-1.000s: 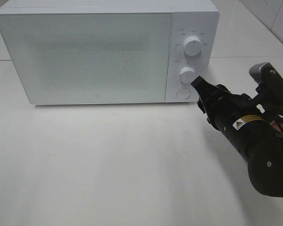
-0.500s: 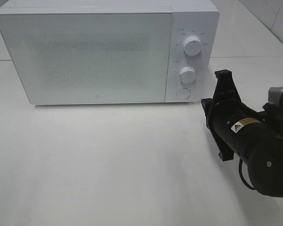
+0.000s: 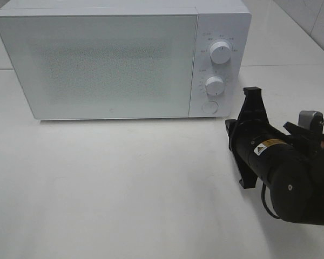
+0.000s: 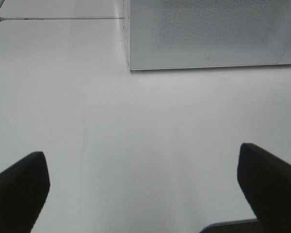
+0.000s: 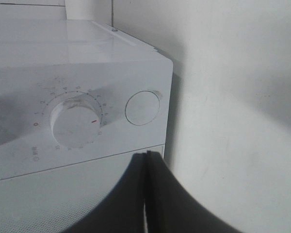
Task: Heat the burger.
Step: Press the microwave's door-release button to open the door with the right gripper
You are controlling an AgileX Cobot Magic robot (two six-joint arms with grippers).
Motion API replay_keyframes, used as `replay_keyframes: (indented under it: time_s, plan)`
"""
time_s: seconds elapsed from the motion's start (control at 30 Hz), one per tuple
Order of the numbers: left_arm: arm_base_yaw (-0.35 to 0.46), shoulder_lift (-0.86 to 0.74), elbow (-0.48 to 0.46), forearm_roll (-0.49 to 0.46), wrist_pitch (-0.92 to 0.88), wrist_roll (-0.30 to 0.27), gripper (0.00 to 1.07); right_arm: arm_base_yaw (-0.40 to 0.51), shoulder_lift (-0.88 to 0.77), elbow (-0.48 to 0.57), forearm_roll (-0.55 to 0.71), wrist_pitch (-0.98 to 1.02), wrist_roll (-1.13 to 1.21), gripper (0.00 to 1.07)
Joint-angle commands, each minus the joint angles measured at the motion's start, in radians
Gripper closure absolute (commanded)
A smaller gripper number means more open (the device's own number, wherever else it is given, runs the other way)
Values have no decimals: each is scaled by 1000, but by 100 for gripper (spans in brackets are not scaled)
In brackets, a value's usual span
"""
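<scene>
Door-opening step, judged: microwave (image 3: 113,59) shut, burger unseen. Right gripper (image 5: 146,155), pressed together, sits at 5 o'clock from lower dial (image 3: 214,85); left gripper (image 4: 140,151) spread. Next: press round button below dials to open door.

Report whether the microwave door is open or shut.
Shut: the microwave door lies flush with the control panel, no gap showing.
</scene>
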Motion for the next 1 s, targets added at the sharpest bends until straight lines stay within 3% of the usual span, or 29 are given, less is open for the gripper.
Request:
replay_keyframes:
  time_s: [0.03,1.0]
  plan:
    - [3,-21,1,-5,-13,2,9,3,14,-26,9,-9,10,107]
    - [3,-17,1,-4,-13,0,9,-160,211,-240,-176,42,2,107]
